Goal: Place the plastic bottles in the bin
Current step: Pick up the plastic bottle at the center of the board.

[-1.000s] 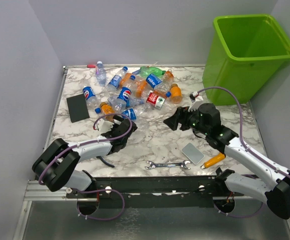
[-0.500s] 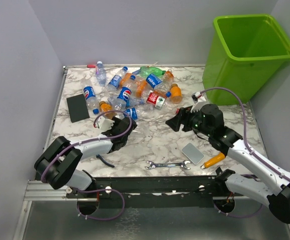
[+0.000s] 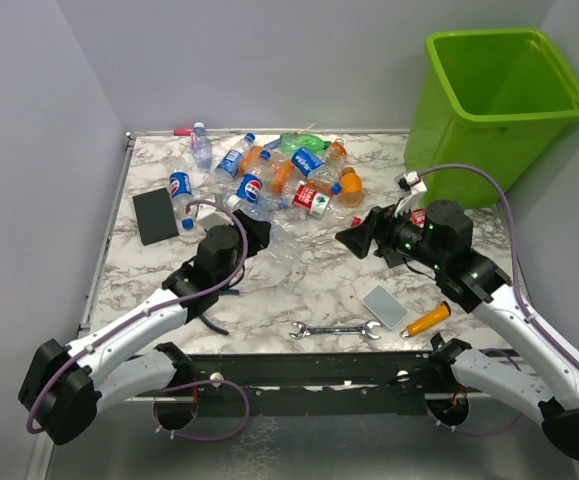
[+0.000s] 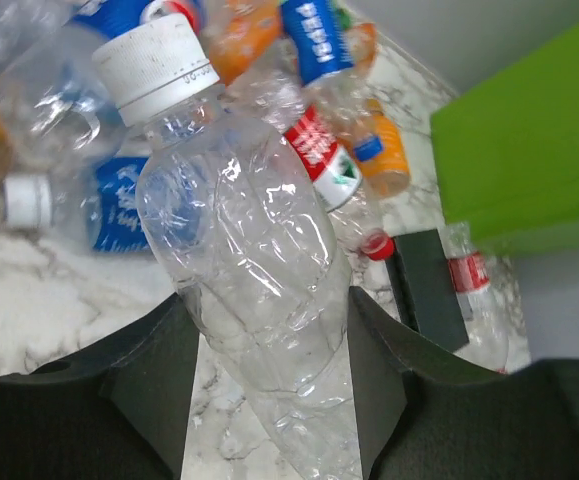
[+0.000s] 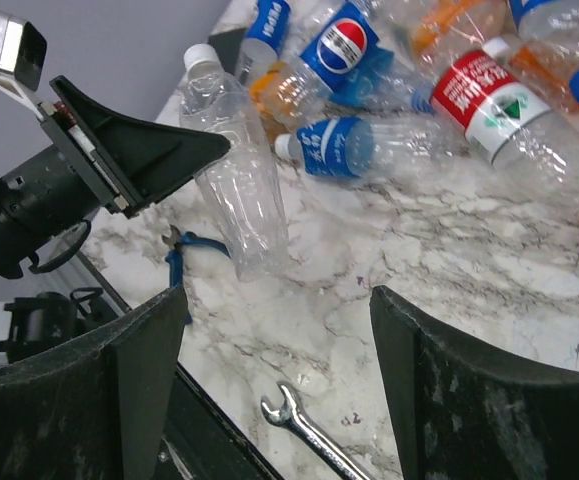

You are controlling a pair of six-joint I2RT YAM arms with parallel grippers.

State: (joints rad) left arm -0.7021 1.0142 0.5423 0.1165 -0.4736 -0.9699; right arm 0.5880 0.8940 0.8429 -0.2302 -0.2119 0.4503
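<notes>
Marbled counter (image 3: 309, 290) between grey walls, with the lime-green bin (image 3: 489, 110) standing off its far right corner. Left jaws are clamped on 1 clear bottle (image 4: 239, 250) with a white cap, 1 of the 2 fingers (image 4: 159, 380) pressed to each side of its crumpled body. Its long axis passes between them, cap end out beyond the tips; whether its base clears the marble cannot be told. Right jaws stand apart with nothing between them, turned left to face that bottle. The bin lies to the far right of the held bottle, well apart, and the right arm sits between the 2, nearer the bin. On this showing the carry must pass above the right arm or go by hand-over. Other plastic bottles (image 3: 269, 180) lie heaped at the far middle, just beyond the left jaws. Toward the near edge lie a wrench (image 3: 334, 330), a grey slab (image 3: 384, 307), an orange-handled screwdriver (image 3: 426, 320) and blue-handled pliers (image 5: 184, 255); a black slab (image 3: 155, 215) lies at the left.
</notes>
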